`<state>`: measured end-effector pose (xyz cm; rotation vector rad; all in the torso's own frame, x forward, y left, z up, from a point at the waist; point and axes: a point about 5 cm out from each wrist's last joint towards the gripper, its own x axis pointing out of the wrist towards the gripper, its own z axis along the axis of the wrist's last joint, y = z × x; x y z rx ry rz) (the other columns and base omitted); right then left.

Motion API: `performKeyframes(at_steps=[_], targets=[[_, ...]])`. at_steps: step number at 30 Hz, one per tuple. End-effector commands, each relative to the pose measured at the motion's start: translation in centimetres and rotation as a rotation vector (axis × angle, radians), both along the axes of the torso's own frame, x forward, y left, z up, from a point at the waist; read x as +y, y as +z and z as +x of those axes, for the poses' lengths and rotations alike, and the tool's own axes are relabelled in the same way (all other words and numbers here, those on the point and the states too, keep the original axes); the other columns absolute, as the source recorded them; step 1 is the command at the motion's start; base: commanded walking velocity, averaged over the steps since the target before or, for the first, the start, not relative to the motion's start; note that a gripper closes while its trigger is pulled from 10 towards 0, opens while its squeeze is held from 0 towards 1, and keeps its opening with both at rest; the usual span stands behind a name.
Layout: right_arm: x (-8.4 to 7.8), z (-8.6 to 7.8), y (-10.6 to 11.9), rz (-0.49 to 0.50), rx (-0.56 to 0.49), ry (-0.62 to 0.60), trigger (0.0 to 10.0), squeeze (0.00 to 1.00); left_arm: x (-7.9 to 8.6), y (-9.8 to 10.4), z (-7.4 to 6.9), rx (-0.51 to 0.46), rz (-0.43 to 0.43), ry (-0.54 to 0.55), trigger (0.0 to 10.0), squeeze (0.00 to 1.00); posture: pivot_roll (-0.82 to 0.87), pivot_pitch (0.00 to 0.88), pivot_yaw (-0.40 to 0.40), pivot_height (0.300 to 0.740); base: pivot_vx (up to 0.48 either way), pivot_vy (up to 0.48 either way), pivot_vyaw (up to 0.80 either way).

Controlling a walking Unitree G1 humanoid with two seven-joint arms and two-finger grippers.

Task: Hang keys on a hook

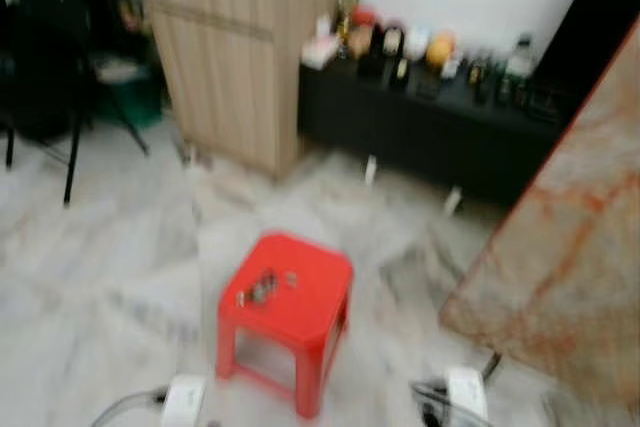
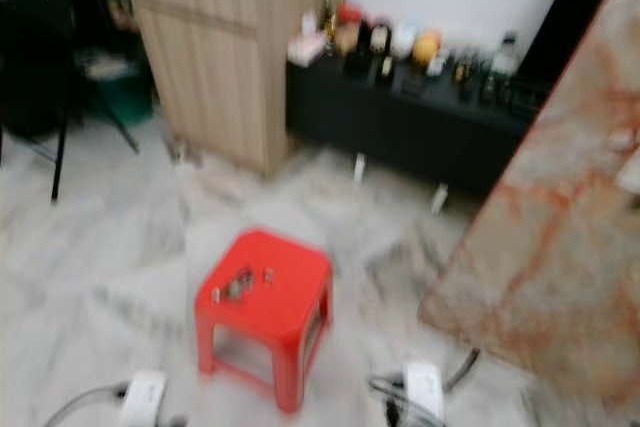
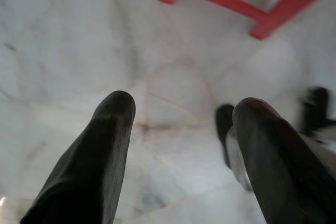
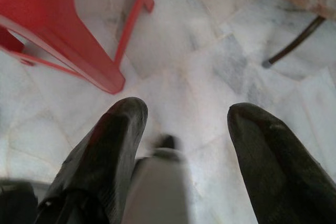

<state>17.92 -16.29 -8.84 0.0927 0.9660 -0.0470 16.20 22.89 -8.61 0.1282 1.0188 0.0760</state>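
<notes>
Blurred keys (image 1: 262, 287) lie low-centre on a red stool (image 1: 300, 322) – likely light, rigid, jingly, best pinched at the ring – while the left gripper (image 3: 181, 129) and right gripper (image 4: 186, 124) hang wide apart, empty.

No writing can be read anywhere — the bottles and jars (image 1: 430, 52) on the black cabinet's (image 1: 420, 132) top are too blurred.

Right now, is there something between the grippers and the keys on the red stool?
Nothing visible. The keys lie bare on the red stool, with both grippers low beside its legs, fingers open over marble floor.
</notes>
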Motion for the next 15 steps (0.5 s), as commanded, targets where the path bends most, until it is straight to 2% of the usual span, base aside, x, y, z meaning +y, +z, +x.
performKeyframes(at_steps=[1,4,15], targets=[[-1.34,-0.16,0.03,-0.028,0.002,-0.026,10.0,0.0,-0.76,0.13,0.71,-0.015,-0.016,-0.009,10.0,0.0,0.08,0.0,-0.055,0.74,0.0,0.292,-0.79],[-1.33,-0.15,0.04,-0.026,-0.001,-0.03,10.0,0.0,-0.76,0.14,0.74,-0.016,-0.015,-0.01,10.0,0.0,0.08,0.0,-0.053,0.74,0.0,0.298,-0.79],[-1.38,-0.15,0.05,-0.03,-0.002,-0.028,10.0,0.0,-0.85,0.13,0.75,-0.016,-0.016,-0.012,10.0,0.0,0.08,0.0,-0.055,0.74,0.0,0.292,0.0]])
